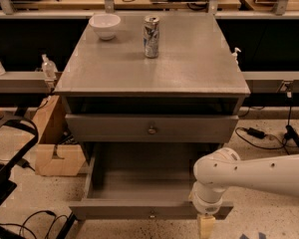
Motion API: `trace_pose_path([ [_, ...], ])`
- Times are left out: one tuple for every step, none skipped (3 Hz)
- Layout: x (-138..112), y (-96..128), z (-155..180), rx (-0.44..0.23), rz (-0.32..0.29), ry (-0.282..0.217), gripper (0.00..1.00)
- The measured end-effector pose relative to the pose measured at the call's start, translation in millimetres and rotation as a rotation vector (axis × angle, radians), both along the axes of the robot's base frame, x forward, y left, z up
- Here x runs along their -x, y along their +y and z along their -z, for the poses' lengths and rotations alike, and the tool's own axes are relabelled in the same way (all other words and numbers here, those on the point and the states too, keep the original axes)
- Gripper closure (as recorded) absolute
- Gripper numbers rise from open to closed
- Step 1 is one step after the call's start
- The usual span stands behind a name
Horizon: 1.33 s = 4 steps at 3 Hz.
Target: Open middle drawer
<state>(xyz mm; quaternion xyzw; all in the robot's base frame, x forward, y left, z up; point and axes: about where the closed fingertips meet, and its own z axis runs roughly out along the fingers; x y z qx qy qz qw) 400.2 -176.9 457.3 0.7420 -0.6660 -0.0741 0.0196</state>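
Note:
The grey cabinet (152, 63) has three drawer levels. The top drawer (109, 128) shows a plain grey front with a small round knob (151, 129) at centre; it stands out only slightly from the cabinet. Above it is a dark slot under the top. The middle drawer (139, 183) is pulled far out, and its inside looks bare. My white arm (259, 176) comes in from the right. My gripper (206, 226) points down at the bottom edge of the view, astride the middle drawer's front panel near its right end, well below and right of the top drawer's knob.
A white bowl (104, 25) and a drink can (151, 30) stand on the cabinet top. A cardboard box (52, 143) sits on the floor at left, with a black frame (10, 173) beside it. Cables (261, 133) lie on the floor at right. Benches run behind.

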Motion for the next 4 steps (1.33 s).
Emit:
trace_pose_path([
  [1,0,1,0.000,0.000,0.002,0.50],
  [2,0,2,0.000,-0.001,0.005,0.73],
  [7,0,-1,0.009,-0.004,0.008,0.96],
  [15,1,-8,0.019,-0.016,0.015,1.00],
])
